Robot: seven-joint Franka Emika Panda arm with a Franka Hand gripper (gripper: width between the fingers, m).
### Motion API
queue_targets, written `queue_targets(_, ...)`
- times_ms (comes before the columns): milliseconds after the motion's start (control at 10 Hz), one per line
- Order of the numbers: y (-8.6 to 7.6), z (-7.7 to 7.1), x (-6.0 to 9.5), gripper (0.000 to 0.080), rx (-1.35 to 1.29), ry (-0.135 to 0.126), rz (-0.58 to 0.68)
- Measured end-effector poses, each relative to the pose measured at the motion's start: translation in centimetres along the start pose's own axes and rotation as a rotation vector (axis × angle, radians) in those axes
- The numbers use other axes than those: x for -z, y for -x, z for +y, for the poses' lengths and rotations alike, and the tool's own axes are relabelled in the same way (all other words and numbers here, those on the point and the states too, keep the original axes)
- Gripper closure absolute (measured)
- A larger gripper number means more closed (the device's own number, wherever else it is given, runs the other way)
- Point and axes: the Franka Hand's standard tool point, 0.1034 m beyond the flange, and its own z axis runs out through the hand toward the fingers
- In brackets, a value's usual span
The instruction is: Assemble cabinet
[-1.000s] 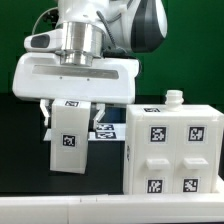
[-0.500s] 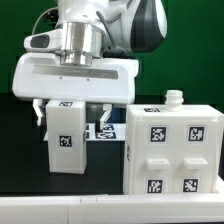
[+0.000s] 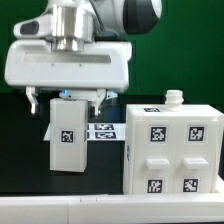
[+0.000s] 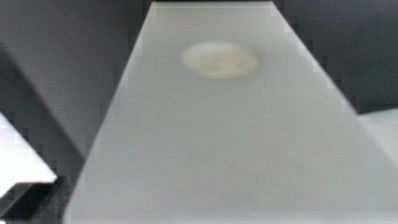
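Cabinet (image 3: 170,150): large white tagged box with a round peg (image 3: 173,97) on top, beside the jaws and clear of them. Narrow white tagged panel (image 3: 67,140): upright directly beneath the jaws, apart from the cabinet, so joining is judged outstanding. Gripper (image 3: 67,103): jaws spread wide, gripping nothing.

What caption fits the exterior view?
Open tool straddles the top of a standing tagged block beside the cabinet.

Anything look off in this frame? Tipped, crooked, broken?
Nothing stands out. The small tagged block stands upright beneath the open gripper, jaws clear of its sides. The cabinet sits square beside it, with no visible damage.
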Motion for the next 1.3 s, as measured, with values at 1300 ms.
queue_targets(1300, -3.5, -0.3, -1.4, 0.0003, 0.044, -0.156, -0.584)
